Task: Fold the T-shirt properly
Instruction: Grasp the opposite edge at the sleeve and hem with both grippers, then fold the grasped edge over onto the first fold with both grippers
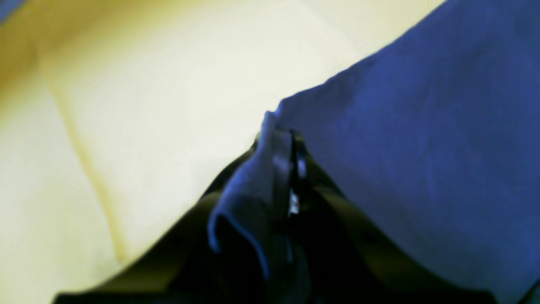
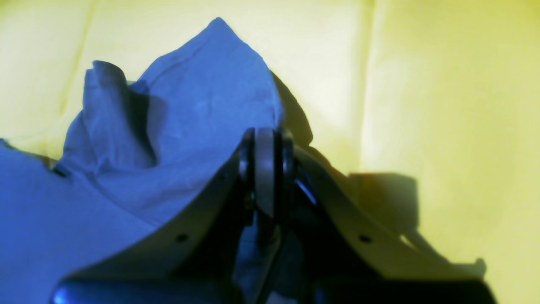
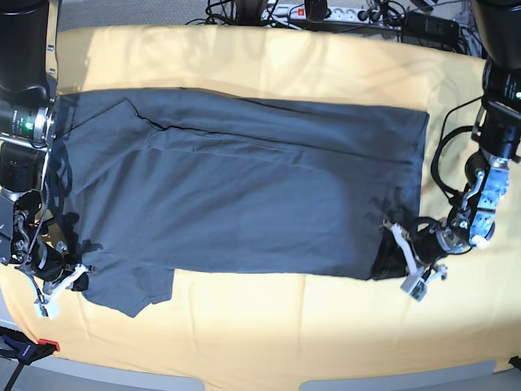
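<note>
Two arms reach in from opposite ends of the surface, each with its hand clenched on the T-shirt (image 3: 244, 187). The dark slate garment lies spread and mostly flat across the yellow cloth (image 3: 269, 334) that covers the surface, its long axis running side to side in the base view, with a lengthwise fold line showing along its upper part.

At the right of the base view, the left hand (image 3: 391, 244) pinches the near corner of the shirt's straight edge. In the left wrist view the left hand's jaws are shut tight on a bunched bit of fabric (image 1: 270, 169), and the rest of the shirt stretches away to the right above the pale cloth.

At the left of the base view, the right hand (image 3: 81, 269) holds the shirt's near edge just beside a short sleeve (image 3: 134, 293) that juts toward the front. The right wrist view shows the jaws closed with fabric caught between them, and the sleeve rising in a crumpled peak beyond the fingertips.

Beyond the far edge of the surface, a tangle of cables and a power strip (image 3: 326, 12) lies on the floor.
</note>
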You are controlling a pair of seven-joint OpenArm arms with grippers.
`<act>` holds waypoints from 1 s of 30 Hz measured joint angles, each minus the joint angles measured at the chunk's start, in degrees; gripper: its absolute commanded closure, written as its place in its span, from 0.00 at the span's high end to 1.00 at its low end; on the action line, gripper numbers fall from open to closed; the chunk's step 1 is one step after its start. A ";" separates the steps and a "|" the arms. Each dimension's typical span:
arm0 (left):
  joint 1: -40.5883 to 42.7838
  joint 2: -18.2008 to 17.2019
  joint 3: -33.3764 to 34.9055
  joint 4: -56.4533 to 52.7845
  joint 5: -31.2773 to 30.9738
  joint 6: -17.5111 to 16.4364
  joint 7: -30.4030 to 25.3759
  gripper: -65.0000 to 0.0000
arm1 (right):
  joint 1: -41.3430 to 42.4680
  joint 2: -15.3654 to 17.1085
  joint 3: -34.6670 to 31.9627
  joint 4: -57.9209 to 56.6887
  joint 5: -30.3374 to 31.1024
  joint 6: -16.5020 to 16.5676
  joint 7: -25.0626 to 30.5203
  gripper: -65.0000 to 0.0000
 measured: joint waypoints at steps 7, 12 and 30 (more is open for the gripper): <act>-4.00 -1.05 0.00 0.00 1.07 1.18 -0.33 0.00 | 0.02 -0.04 0.00 0.00 -2.58 0.26 0.59 0.00; -3.30 -1.25 0.00 -0.02 -2.23 -7.34 2.40 0.00 | 0.00 0.07 0.00 0.00 -0.96 6.08 -0.50 0.00; -0.15 -4.79 0.00 1.25 -17.84 -9.11 14.36 0.00 | -10.54 6.73 -0.09 16.79 15.32 8.02 -13.46 0.00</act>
